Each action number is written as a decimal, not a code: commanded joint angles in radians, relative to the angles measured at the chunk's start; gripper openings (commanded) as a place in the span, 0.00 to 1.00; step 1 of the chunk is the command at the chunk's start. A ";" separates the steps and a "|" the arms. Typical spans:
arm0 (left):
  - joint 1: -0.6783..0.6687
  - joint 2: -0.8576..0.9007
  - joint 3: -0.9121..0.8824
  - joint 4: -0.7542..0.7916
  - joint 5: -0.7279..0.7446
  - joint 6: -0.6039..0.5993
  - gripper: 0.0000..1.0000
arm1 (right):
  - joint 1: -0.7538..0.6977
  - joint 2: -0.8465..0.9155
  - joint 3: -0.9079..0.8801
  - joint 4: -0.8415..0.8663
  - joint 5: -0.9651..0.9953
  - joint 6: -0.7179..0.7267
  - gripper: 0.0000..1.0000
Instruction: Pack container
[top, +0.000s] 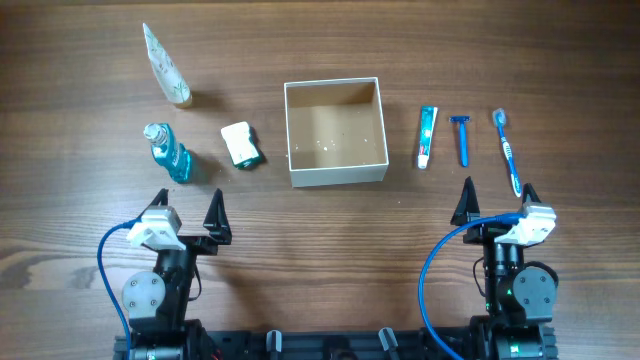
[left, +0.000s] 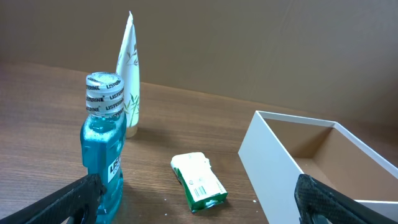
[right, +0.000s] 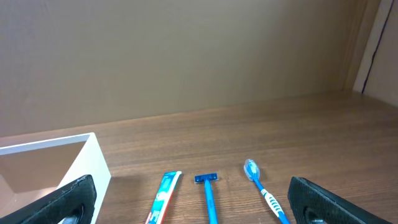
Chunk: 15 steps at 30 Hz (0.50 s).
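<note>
A small square open-top box, white outside and tan inside (top: 338, 174), sits mid-table on dark wood. To its left are a green-and-white packet (top: 241, 145), a blue mouthwash bottle (top: 170, 152) and an upright white tube (top: 166, 66). To its right lie a toothpaste tube (top: 427, 137), a blue razor (top: 461, 138) and a blue toothbrush (top: 508, 150). The left gripper (top: 189, 197) and right gripper (top: 497, 190) hover nearer the robot, jaws spread wide, holding nothing.
</note>
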<state>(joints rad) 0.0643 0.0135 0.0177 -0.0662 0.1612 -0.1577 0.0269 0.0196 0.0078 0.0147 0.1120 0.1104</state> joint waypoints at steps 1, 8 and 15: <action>-0.005 -0.011 -0.012 0.005 -0.006 0.016 1.00 | -0.005 -0.003 -0.003 0.003 -0.008 -0.003 1.00; -0.005 -0.011 -0.012 0.005 -0.005 0.016 1.00 | -0.005 -0.003 -0.003 0.003 -0.008 -0.003 1.00; -0.006 -0.011 -0.012 0.040 0.005 0.016 1.00 | -0.005 -0.003 -0.003 0.003 -0.008 -0.003 1.00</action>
<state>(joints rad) 0.0643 0.0139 0.0174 -0.0597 0.1612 -0.1577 0.0269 0.0196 0.0078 0.0147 0.1123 0.1104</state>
